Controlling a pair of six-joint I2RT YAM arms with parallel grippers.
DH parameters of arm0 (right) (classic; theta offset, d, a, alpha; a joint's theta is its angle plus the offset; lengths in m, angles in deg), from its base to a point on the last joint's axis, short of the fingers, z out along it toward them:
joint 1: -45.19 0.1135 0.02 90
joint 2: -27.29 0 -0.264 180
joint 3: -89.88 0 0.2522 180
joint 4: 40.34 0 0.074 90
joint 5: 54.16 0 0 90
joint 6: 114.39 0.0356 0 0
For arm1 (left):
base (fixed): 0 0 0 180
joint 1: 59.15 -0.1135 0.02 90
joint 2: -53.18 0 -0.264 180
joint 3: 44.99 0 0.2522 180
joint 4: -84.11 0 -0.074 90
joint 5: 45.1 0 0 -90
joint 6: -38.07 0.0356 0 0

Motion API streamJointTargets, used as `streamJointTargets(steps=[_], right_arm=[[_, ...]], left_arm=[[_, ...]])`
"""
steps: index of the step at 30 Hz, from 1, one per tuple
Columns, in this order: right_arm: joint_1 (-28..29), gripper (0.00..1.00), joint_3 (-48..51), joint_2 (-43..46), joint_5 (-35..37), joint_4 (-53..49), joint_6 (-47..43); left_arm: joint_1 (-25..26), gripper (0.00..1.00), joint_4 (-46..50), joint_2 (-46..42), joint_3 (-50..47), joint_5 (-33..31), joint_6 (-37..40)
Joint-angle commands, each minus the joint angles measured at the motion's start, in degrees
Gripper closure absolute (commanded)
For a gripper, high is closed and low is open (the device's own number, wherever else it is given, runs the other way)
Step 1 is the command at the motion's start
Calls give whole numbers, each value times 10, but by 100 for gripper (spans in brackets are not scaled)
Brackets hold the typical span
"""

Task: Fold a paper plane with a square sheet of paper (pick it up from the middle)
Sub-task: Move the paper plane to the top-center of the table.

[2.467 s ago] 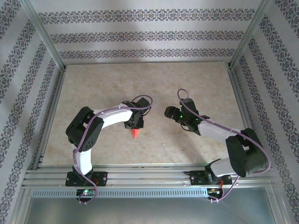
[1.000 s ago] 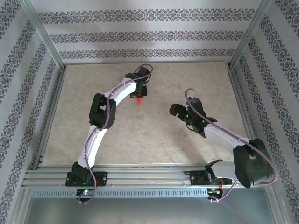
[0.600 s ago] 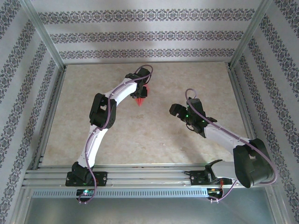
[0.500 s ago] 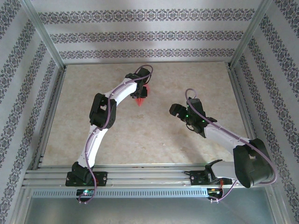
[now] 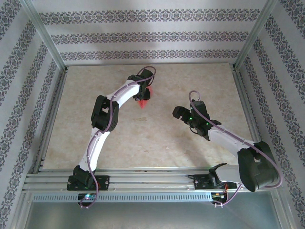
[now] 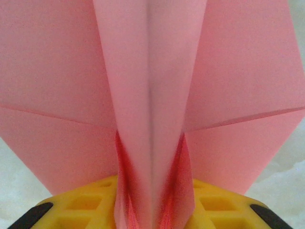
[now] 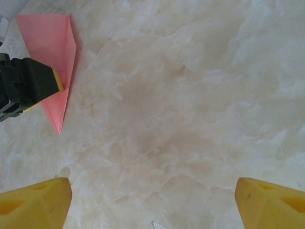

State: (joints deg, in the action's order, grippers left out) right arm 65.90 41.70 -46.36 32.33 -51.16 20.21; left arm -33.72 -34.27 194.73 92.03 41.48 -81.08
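Left arm moved from frame centre to upper centre. Left gripper (image 5: 143, 96) releases paper plane's keel. Right gripper (image 7: 152, 191) fingers spread, idle. Folding appears done; next: finish opening and move away.

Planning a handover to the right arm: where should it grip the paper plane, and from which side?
Probably the layered centre fold of the paper plane, near the pointed nose that sticks out past the left gripper. The wings are thin sheets that would likely bend. The open right gripper could come from the nose end, jaws across the crease.
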Motion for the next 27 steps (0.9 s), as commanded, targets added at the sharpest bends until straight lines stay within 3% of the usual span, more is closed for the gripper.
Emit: streamJointTargets(steps=[1,10,16,21,27], right_arm=[[-6,11,4,-4,-6,-1,4],[-8,11,-1,1,0,-6,2],[-25,8,-39,42,15,-42,-40],[-37,2,-86,88,67,-84,-125],[-44,2,-82,136,158,-68,-239]], left_arm=[[-3,65,27,-44,2,1,-14],[-4,57,39,-83,-5,-10,-18],[-4,52,18,-186,-53,-40,-11],[-18,41,-78,-355,-213,-93,-2],[-57,16,-242,-607,-514,-198,24]])
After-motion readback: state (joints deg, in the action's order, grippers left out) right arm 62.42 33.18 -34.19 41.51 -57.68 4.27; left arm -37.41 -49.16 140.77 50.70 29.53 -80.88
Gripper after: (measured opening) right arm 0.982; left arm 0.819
